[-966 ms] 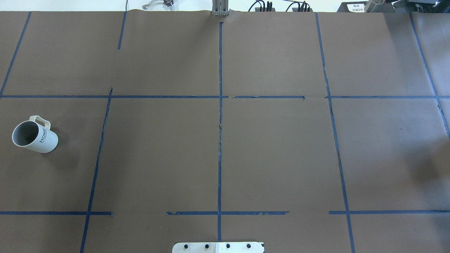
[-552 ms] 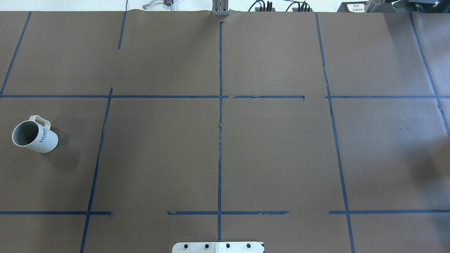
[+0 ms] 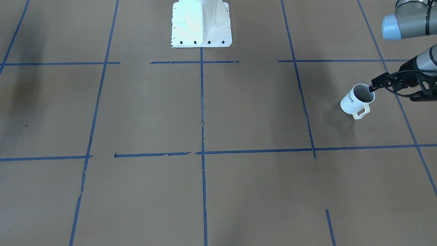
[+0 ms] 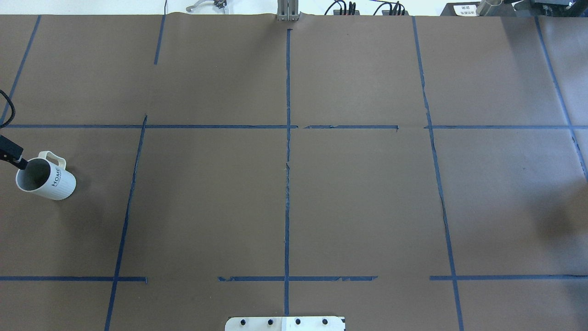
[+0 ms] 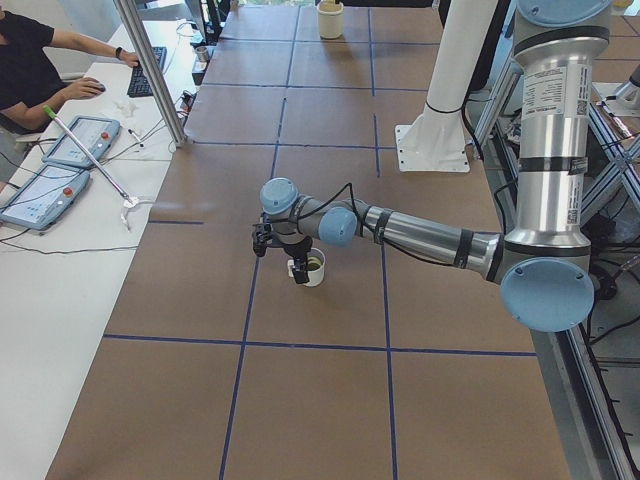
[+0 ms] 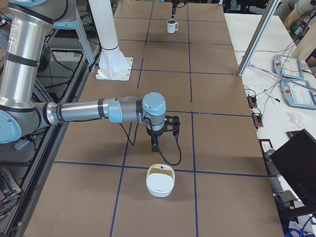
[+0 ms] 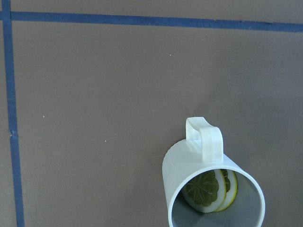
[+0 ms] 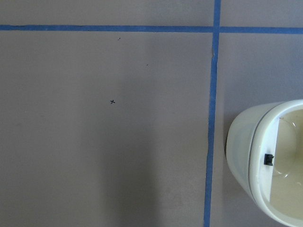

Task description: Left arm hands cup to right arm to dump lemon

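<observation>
The white "HOME" cup (image 3: 353, 102) stands upright near the table's left end; it also shows in the overhead view (image 4: 50, 181) and the left side view (image 5: 312, 272). Lemon slices (image 7: 208, 189) lie inside it, seen in the left wrist view. My left gripper (image 3: 379, 85) hovers at the cup's rim on the side away from the lettering, and looks open, with one finger (image 4: 14, 151) over the rim edge. My right gripper (image 6: 155, 143) hangs over the table's right end, above a white bowl-like container (image 6: 159, 180). It is open.
The robot's white base (image 3: 201, 24) stands at mid-table on the robot's side. The white container (image 8: 270, 161) sits beside a blue tape line. A side table with tablets and an operator (image 5: 30, 60) runs along the far edge.
The left gripper's finger has come into the overhead view from the left edge and now reaches the cup's rim. The cup has not moved.
</observation>
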Available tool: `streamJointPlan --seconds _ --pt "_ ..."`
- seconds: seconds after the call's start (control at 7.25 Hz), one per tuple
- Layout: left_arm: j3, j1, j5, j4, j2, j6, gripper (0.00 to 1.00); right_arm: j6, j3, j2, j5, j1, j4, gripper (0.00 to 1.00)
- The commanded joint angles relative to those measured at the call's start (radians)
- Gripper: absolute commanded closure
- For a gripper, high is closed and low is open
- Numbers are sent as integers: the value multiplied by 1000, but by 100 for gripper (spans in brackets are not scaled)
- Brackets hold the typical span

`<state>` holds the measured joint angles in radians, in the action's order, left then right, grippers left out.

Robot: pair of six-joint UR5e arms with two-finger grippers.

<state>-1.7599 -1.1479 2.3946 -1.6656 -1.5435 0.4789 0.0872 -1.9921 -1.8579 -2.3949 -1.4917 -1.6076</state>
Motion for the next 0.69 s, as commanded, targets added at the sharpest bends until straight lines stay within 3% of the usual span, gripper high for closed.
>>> streamJointPlan --seconds 0.0,0.14,0.55 --pt "57 13 0 -74 -3 6 0 0 -1 0 -1 2 0 0" --pt "60 26 -2 -77 -3 13 2 2 -2 0 -1 2 0 0" --pt "71 53 0 -77 -3 13 33 0 -1 2 -1 4 0 0"
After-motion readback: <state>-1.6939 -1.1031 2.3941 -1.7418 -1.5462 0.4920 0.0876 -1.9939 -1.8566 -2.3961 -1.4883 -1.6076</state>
